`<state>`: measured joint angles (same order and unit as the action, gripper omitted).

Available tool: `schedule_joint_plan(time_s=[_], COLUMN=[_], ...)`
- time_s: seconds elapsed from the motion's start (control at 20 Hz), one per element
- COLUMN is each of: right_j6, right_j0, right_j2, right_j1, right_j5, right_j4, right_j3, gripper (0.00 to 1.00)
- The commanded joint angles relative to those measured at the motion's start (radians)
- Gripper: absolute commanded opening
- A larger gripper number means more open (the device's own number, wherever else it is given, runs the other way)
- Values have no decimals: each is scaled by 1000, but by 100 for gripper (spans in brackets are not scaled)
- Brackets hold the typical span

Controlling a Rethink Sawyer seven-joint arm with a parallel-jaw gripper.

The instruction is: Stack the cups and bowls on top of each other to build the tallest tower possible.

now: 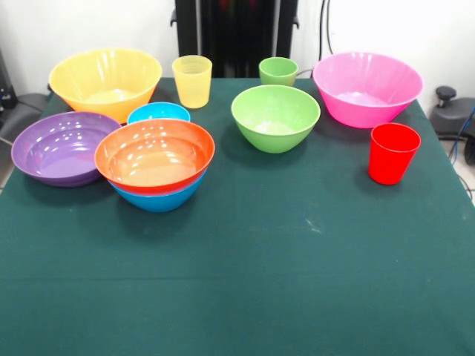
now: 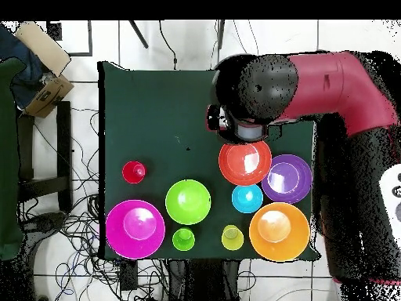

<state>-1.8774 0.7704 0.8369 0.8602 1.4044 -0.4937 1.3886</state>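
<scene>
A red-orange bowl [image 1: 154, 153] sits nested in the big blue bowl [image 1: 159, 199], making a two-bowl tower. Around it stand a purple bowl [image 1: 63, 147], a small blue bowl [image 1: 158, 114], a yellow-orange bowl [image 1: 105, 81], a green bowl [image 1: 275, 117] and a pink bowl [image 1: 367, 87]. The yellow cup [image 1: 192, 80], green cup [image 1: 278, 71] and red cup [image 1: 393, 152] stand upright and apart. The front view does not show the arm. From overhead, the gripper [image 2: 239, 125] is hidden under the arm's bulk, high beside the red-orange bowl [image 2: 245, 162].
A dark green cloth [image 1: 245, 282] covers the table. The red arm [image 2: 345, 86] reaches across the table's right side in the overhead view. A cardboard box [image 2: 43, 90] and cables lie off the table.
</scene>
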Motion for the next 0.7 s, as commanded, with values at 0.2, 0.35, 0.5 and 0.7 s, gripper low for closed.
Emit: schedule_joint_plan(time_s=[0.2, 0.35, 0.5, 0.7], right_j6=[160, 150, 148, 141], right_j0=[-26, -27, -31, -43], right_j2=[15, 13, 7, -12], right_j1=[28, 31, 28, 6], right_j5=[-120, -144, -149, -153], right_j4=[-8, -9, -12, -36], right_j3=[189, 209, 209, 206], gripper=[100, 100, 100, 100])
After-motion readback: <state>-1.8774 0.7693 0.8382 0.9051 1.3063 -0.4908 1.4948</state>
